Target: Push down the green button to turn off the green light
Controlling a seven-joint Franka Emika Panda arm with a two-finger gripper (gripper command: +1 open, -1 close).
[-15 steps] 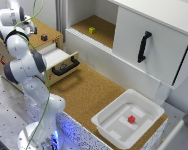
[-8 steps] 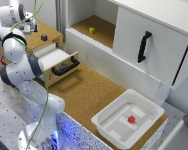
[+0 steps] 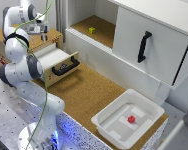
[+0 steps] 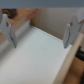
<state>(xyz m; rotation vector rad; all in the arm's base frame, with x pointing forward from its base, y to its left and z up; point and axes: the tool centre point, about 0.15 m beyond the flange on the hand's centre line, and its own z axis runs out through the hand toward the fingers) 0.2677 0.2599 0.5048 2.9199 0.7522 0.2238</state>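
Note:
My gripper (image 3: 43, 33) hangs over the open drawer of the wooden box at the exterior view's left. I cannot make out the green button or its light in either view; the arm and the blur hide that spot. In the wrist view my gripper (image 4: 38, 33) is open and empty. One of its fingers (image 4: 6, 30) stands at each side of a pale white surface (image 4: 40, 57), with a strip of wood beyond it.
The box's drawer (image 3: 58, 59) is pulled open, its black handle (image 3: 65, 66) facing the cork table top (image 3: 89, 92). A white cabinet holds a small yellow-green block (image 3: 92, 30) beside a door with a black handle (image 3: 143, 46). A white bin (image 3: 110, 131) holds a red piece (image 3: 131, 119).
My gripper has shifted a little toward the exterior view's right over the open drawer. Nothing else has moved.

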